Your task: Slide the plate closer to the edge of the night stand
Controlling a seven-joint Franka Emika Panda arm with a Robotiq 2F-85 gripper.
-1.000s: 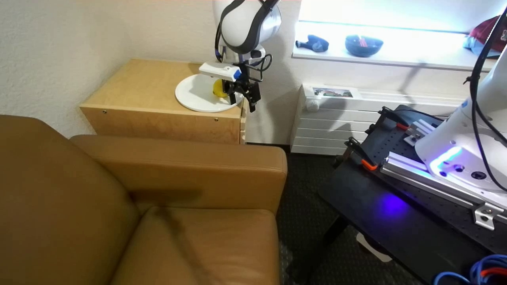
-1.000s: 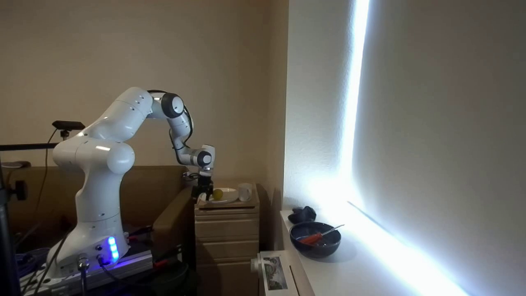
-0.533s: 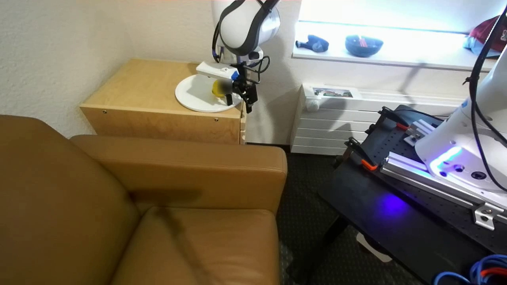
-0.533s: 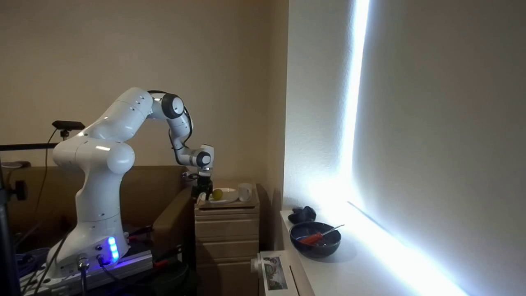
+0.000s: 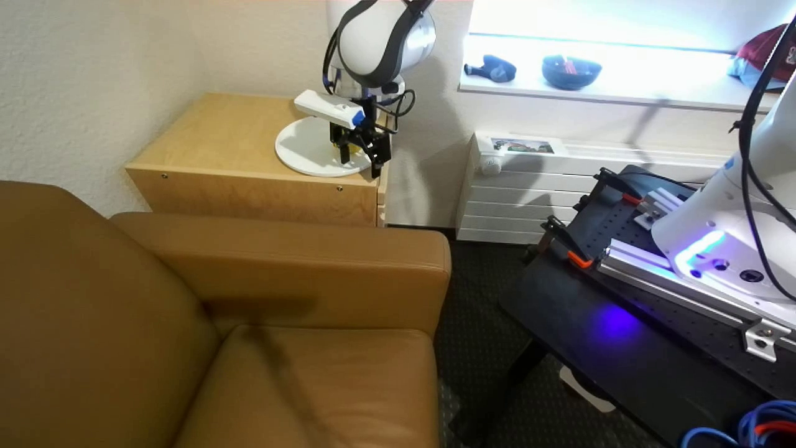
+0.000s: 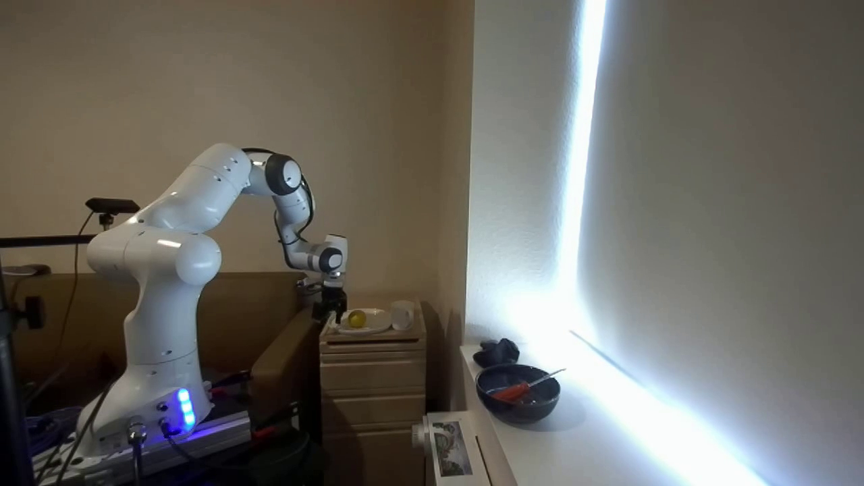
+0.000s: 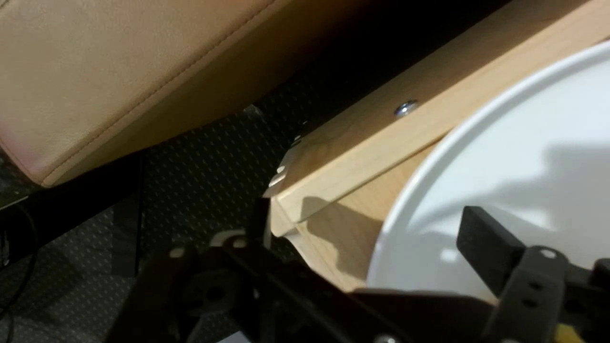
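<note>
The white plate [image 5: 303, 149] lies flat on the light wooden night stand [image 5: 208, 127], near its drawer-side edge; both also show in the other exterior view, plate [image 6: 375, 322] and night stand [image 6: 374, 374]. A yellow lemon [image 6: 357, 318] sits on the plate, mostly hidden behind the gripper elsewhere. My gripper [image 5: 360, 165] is open and empty, pointing down. In the wrist view the gripper [image 7: 371, 212] has one finger over the plate [image 7: 548, 119] inside its rim. The other finger is out beyond the night stand's corner. The rim lies between them. I cannot tell if a finger touches the plate.
A white mug [image 6: 402, 315] stands beside the plate. The brown leather armchair [image 5: 280, 249] has its armrest close along the night stand's side. A radiator [image 5: 516, 205] and a windowsill with a dark bowl [image 6: 518, 393] are nearby. A wall borders the night stand.
My gripper has shifted a little leftward over the plate in an exterior view, now covering more of the lemon, and sits slightly higher. The plate has not visibly moved.
</note>
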